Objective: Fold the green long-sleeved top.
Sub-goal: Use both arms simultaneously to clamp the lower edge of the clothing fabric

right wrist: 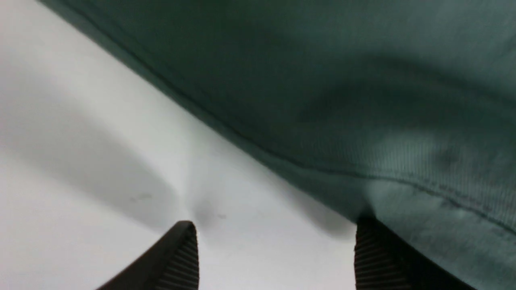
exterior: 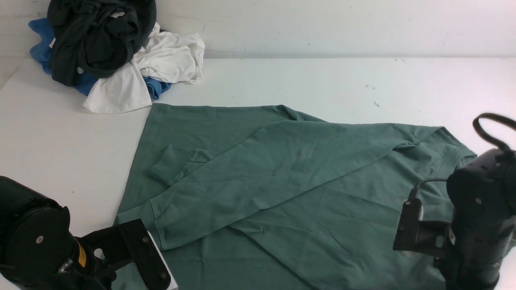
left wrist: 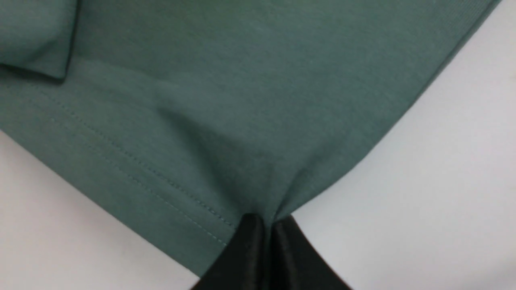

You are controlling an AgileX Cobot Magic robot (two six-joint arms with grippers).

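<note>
Sleeves [exterior: 282,161] are both laid across the body of our green long-sleeved top [exterior: 322,225], which lies flat across the middle of the tabletop [exterior: 322,76], collar end to the right. Our left gripper [left wrist: 268,225] is pinched shut on the hem corner at the near left, with fabric puckering into it. Our right gripper [right wrist: 276,241] is spread wide with nothing in it, one finger against the edge by the ribbed neck, the other over bare tabletop. We reckon it's lining up a matching grab so both ends lift together for the body fold. Pile of other clothes [exterior: 113,52] sits far left, out of the way.
</note>
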